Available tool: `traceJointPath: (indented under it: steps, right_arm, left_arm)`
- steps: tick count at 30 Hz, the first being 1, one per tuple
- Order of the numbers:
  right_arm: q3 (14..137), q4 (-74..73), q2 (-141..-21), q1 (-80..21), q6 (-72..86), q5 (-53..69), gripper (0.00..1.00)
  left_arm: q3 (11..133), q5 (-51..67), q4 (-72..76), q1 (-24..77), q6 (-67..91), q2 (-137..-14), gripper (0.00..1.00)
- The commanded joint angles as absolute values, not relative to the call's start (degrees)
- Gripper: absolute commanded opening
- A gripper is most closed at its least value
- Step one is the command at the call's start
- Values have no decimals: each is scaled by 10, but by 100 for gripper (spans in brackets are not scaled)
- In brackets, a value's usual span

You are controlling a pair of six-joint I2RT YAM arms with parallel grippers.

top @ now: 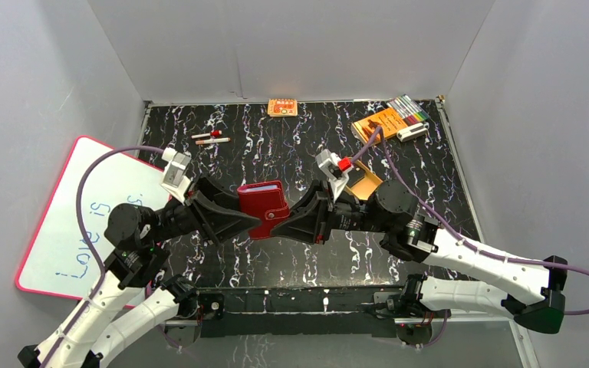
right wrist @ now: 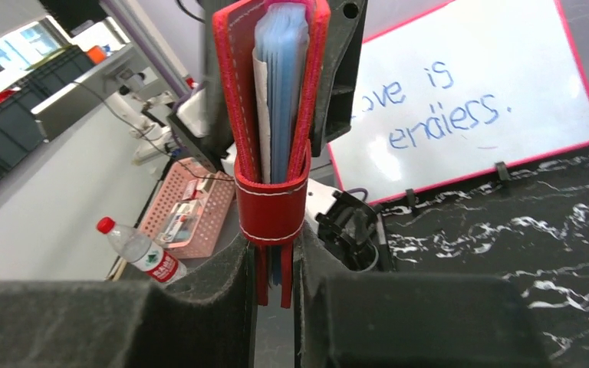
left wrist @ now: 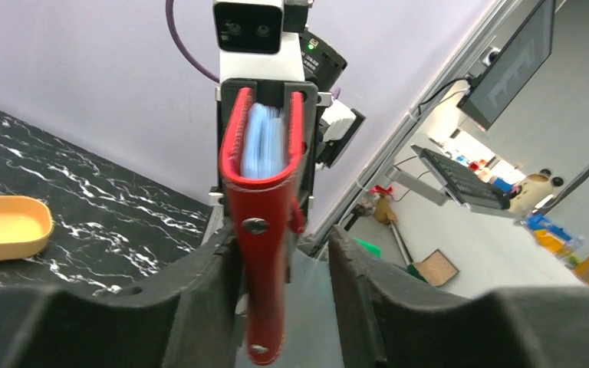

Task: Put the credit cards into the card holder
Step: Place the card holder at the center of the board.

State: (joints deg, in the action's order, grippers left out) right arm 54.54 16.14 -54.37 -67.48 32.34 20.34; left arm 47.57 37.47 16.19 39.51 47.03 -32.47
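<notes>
The dark red card holder (top: 264, 203) is held on edge above the middle of the black marbled table. My right gripper (top: 278, 227) is shut on it. In the right wrist view the fingers clamp both covers below the snap tab (right wrist: 271, 207), and pale blue sleeves (right wrist: 282, 84) show between the covers. My left gripper (top: 251, 222) is open. In the left wrist view the card holder (left wrist: 264, 230) hangs between its jaws, against the left finger (left wrist: 199, 307), with a gap to the right finger (left wrist: 368, 307). No loose credit card shows in any view.
A tan oval tray (top: 364, 186) lies behind my right wrist and also shows in the left wrist view (left wrist: 0, 226). An orange booklet (top: 380, 124) and a marker set (top: 409, 107) lie at back right. A small orange box (top: 282, 107) sits at the back and two pens (top: 211, 138) at back left. A whiteboard (top: 84, 222) leans at left.
</notes>
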Motion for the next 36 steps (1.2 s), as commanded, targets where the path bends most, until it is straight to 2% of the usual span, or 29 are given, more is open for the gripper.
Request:
traceJointPath:
  steps: [1, 3, 6, 22, 27, 36]
  right_arm:
    - [577, 135, -531, -672, 286, 145, 0]
    - [576, 124, -526, -672, 281, 121, 0]
    - [565, 128, -521, -672, 280, 95, 0]
    - [516, 134, -499, -672, 295, 15, 0]
    - [508, 138, -495, -672, 301, 15, 0]
    - [503, 158, -502, -672, 306, 41, 0]
  left_arm:
    - [470, 372, 162, 396, 473, -318, 51]
    - [460, 373, 176, 396, 483, -317, 56]
    - [440, 377, 199, 396, 500, -319, 58]
    - [366, 357, 229, 396, 541, -297, 59]
    - [349, 350, 237, 396, 551, -292, 63]
    - [341, 348, 260, 396, 563, -291, 56]
